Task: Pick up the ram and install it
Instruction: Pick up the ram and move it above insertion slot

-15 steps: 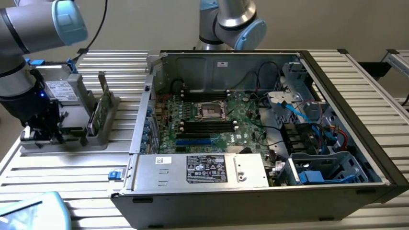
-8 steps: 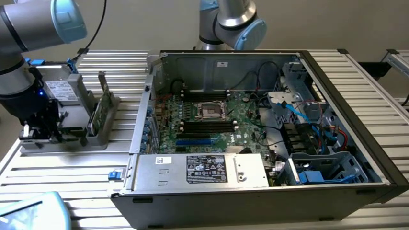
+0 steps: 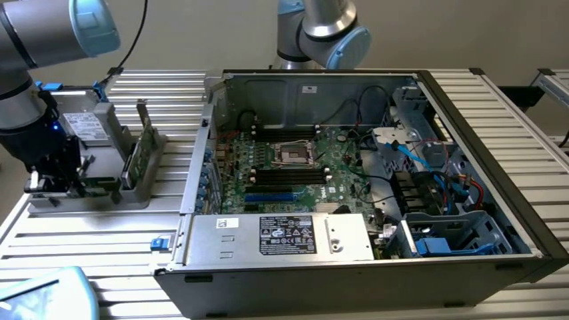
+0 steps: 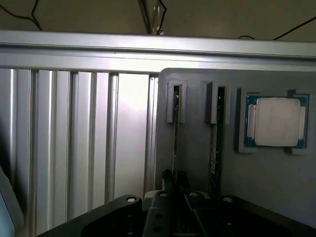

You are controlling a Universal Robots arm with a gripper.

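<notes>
Off to one side of my gripper (image 4: 175,177) runs the ribbed metal table (image 4: 89,138), with nothing on it that I need. My fingertips (image 4: 168,177) stand a little apart with a narrow gap between them, and I judge they are pinching the ram. In that gap is the ram (image 4: 175,133), standing on edge in a slot of the grey holder (image 4: 195,163), so I see it as one thin line running away from me, held between my tips. Just beside it, in the neighbouring slot, stands a second stick (image 4: 216,138). Further out on that side the silver processor (image 4: 276,121) lies flat in its own recess, well apart from my fingers. In the exterior view the open computer case (image 3: 311,72) sits beyond the holder, toward that view's right. I expect the ram to be light and stiff but brittle: a thin board that will not bend kindly, with smooth faces that could slip. I would keep it pinched across its flat faces near the upper edge, about mid-length, keeping off the contacts seated in the slot.
</notes>
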